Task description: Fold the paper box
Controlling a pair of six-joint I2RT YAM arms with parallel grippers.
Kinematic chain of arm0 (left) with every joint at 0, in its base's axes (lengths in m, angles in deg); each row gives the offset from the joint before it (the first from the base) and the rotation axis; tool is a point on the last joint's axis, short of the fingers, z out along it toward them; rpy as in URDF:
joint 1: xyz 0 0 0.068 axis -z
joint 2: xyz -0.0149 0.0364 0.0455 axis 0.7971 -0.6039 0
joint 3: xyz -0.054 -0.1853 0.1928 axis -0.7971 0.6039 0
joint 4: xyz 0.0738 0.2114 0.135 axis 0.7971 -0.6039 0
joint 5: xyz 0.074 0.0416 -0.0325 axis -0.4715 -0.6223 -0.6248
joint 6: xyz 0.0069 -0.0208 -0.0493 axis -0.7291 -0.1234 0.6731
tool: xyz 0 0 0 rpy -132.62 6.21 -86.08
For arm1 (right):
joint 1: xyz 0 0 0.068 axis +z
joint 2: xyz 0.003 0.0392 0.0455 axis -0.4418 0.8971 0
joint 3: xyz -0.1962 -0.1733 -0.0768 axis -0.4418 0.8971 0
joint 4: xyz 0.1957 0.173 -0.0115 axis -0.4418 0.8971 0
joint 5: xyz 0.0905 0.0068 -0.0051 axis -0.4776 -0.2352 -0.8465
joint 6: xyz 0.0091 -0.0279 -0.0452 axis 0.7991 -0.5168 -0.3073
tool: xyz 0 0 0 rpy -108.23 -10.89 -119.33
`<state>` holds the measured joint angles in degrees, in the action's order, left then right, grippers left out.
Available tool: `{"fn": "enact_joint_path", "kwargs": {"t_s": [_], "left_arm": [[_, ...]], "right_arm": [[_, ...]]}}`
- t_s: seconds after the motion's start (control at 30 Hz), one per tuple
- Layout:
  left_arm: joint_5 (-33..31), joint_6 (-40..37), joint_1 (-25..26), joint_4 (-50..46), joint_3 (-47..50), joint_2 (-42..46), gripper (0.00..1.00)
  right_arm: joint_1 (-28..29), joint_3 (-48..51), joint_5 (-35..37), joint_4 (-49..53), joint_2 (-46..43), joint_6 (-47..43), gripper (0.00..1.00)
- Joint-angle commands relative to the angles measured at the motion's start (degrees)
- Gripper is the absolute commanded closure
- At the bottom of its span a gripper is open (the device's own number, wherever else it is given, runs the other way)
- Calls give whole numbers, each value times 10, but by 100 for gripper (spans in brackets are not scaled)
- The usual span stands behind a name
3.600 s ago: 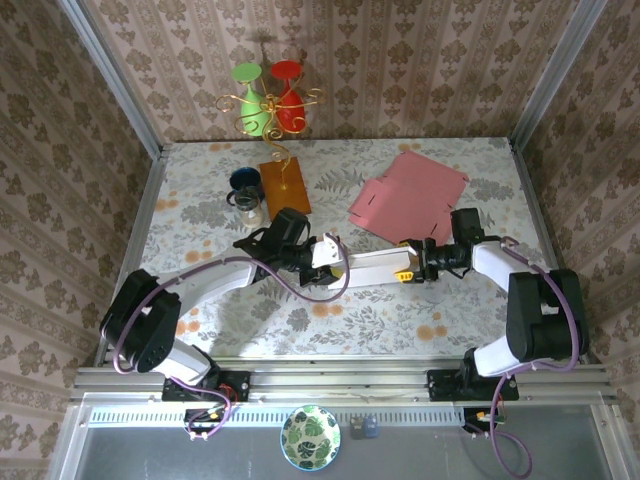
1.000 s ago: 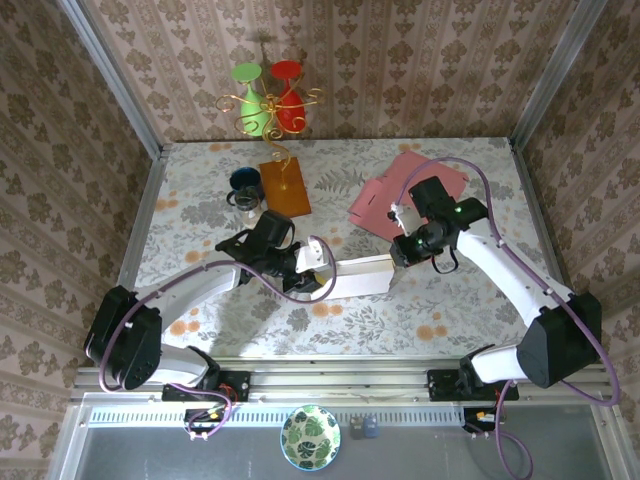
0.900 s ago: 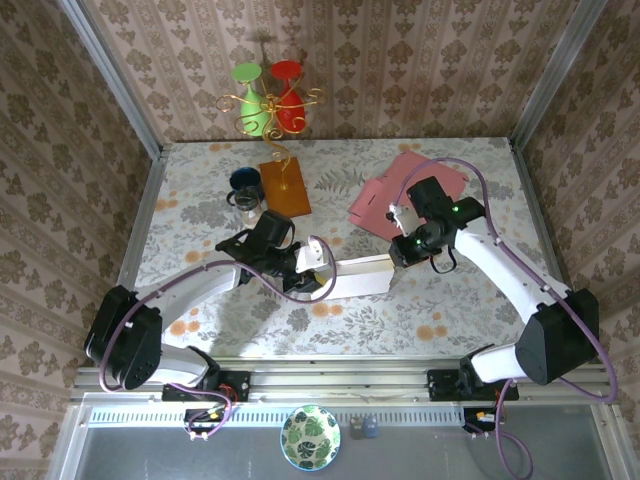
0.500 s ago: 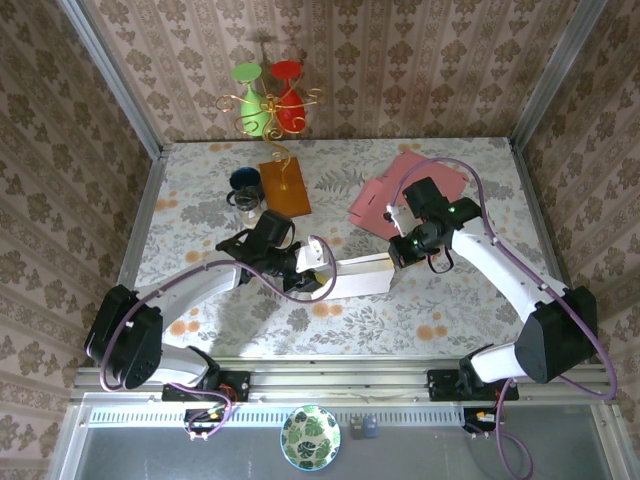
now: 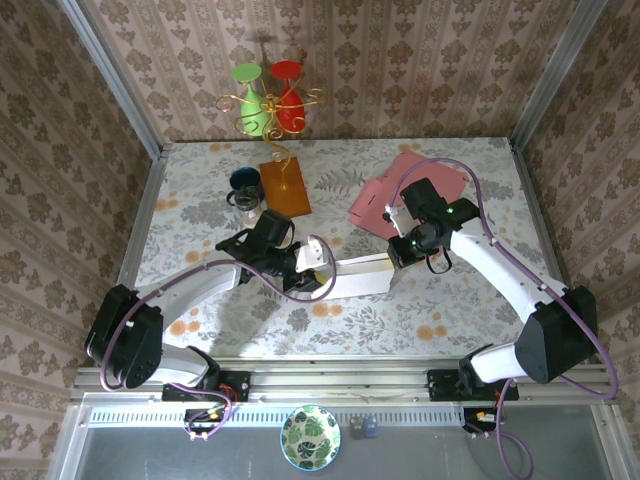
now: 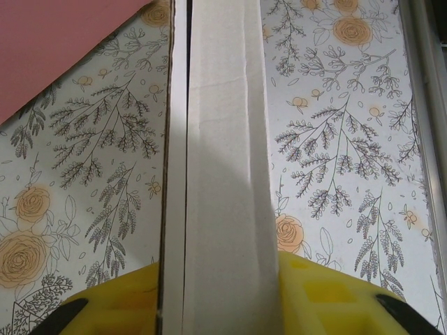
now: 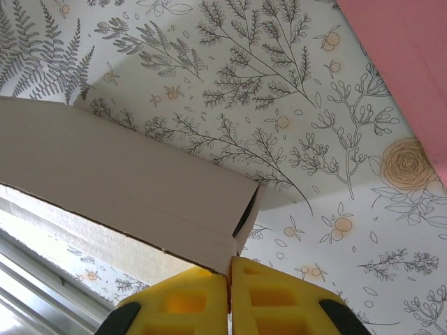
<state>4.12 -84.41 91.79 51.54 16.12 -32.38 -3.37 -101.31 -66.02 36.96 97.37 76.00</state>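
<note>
The white paper box (image 5: 360,275) hangs level over the middle of the table as a long, narrow sleeve. My left gripper (image 5: 318,270) is shut on its left end; in the left wrist view the yellow pads (image 6: 318,293) clamp both sides of the box (image 6: 223,174) at my left gripper (image 6: 220,307). My right gripper (image 5: 398,252) is shut at the box's right end. In the right wrist view its pads meet at my right gripper (image 7: 230,289), right under the box's (image 7: 119,167) open end corner and narrow end flap (image 7: 244,220). Whether the flap is pinched is unclear.
A flat pink cardboard blank (image 5: 405,195) lies at the back right, close behind the right arm. At the back left stand a blue mug (image 5: 245,180), a small glass (image 5: 248,205) and an orange-based wire stand (image 5: 285,185) with green and red glasses. Patterned walls enclose the table.
The right arm left the box's end, rose and turned, staying near the end corner. Its jaws closed fully. The left gripper kept its hold.
</note>
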Motion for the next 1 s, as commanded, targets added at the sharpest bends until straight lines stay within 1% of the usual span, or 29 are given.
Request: {"fn": "enact_joint_path", "kwargs": {"t_s": [0.0, 0.1, 0.17, 0.2, 0.33, 0.47, 0.6, 0.97], "left_arm": [[15, 1, 0, -12, -1, -4, 68], [16, 2, 0, -12, -2, -4, 69], [14, 7, -1, -9, -1, -4, 69], [13, 13, -1, -5, 0, -4, 69], [0, 45, -2, 17, 3, -5, 71], [-3, 75, -1, 41, 12, -2, 72], [-3, 78, -1, 44, 17, -2, 72], [-2, 74, -1, 36, 9, -9, 72]], "right_arm": [[4, -15, 16, -1, -3, 8, 91], [6, -18, 17, -1, -3, 10, 95], [8, -18, 21, -1, -3, 12, 99], [10, -18, 23, -2, -18, 14, 100], [19, -13, 33, -12, -29, 49, 100], [25, 14, 36, -44, -49, 100, 100], [27, 40, 42, -68, -60, 131, 100], [37, 81, 66, -106, -72, 162, 100]]}}
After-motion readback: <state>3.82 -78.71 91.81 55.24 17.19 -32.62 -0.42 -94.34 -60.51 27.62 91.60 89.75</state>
